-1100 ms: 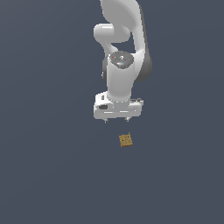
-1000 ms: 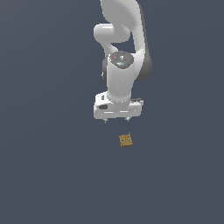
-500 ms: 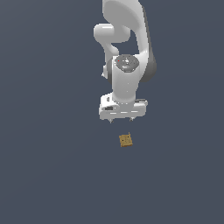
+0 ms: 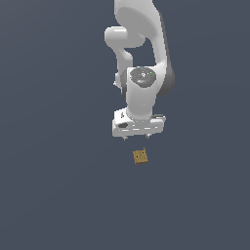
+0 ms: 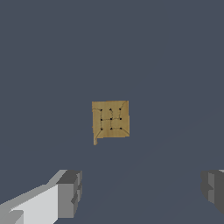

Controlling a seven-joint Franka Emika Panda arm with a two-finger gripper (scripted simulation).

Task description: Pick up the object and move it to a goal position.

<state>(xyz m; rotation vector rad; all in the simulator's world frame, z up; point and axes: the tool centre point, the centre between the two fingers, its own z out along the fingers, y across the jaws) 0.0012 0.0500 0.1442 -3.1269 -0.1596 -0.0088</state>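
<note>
Approach step: our white two-finger gripper [image 4: 135, 138] hangs above small tan-brown speckled cube [image 4: 141, 156], fingers spread wide, empty. Next we centre over cube, descend, close.

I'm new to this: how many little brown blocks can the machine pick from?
1. The single cube lies alone on the grey floor, just below the open gripper, untouched.

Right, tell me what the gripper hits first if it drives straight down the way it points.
Probably the bare floor: the gripper is open and the cube seems to sit slightly ahead of the fingers, though depth is unclear.
</note>
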